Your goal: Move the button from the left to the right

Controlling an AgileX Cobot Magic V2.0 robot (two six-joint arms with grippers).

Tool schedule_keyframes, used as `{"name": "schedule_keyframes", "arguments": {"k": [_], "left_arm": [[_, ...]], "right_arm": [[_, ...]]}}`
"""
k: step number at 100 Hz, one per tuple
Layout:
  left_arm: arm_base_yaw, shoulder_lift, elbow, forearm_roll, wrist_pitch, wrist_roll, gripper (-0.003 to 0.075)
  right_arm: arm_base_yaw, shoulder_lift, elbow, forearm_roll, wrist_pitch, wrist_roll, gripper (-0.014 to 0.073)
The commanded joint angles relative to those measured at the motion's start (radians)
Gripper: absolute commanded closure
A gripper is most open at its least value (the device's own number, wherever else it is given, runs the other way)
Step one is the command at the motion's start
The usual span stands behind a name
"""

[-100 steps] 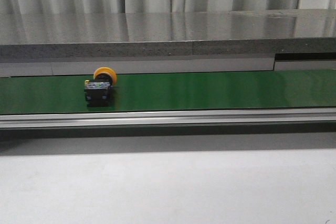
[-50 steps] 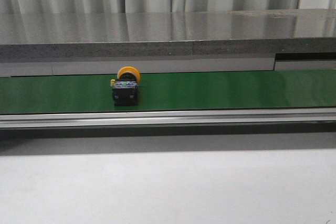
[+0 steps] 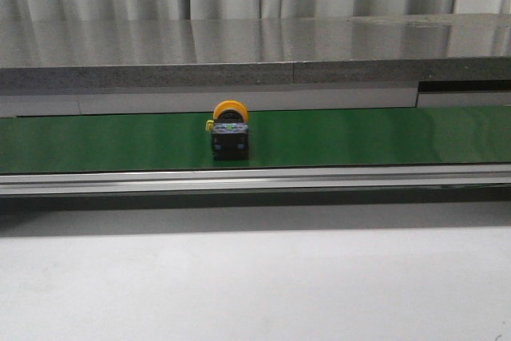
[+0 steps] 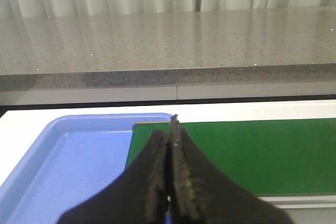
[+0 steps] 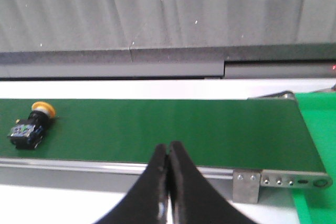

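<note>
One button [image 3: 229, 131] further right on belt [image 3: 359, 137] | both grippers [image 4: 169, 145] [image 5: 167, 153] pressed together, empty

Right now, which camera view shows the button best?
The front view: the button sits near the middle of the green belt, cap and body clear. The right wrist view shows it small, far aside; the left wrist view shows none.

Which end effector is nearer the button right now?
Probably right. The right end effector sits before the belt, the button in its view toward the robot's left. The left end effector sits at the belt's tray end, button out of its view.
</note>
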Motion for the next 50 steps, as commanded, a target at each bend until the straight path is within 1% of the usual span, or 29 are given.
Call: {"name": "schedule_keyframes", "arguments": {"k": [1, 20, 35, 50], "left_arm": [[-0.007, 0.008, -0.027, -0.011, -0.081, -0.004, 0.0741], [-0.007, 0.008, -0.027, -0.011, -0.081, -0.004, 0.0741], [-0.007, 0.008, -0.027, -0.011, -0.081, -0.004, 0.0741], [-0.007, 0.008, -0.027, -0.011, -0.081, -0.004, 0.0741]], "right_arm": [[-0.004, 0.112, -0.113, 0.019, 0.023, 0.000, 0.0662], [-0.004, 0.325, -0.267, 0.019, 0.139, 0.000, 0.0662], [-0.004, 0.440, -0.320, 0.028, 0.144, 0.000, 0.0662], [-0.004, 0.486, -0.325, 0.044, 0.142, 0.000, 0.0662]]}}
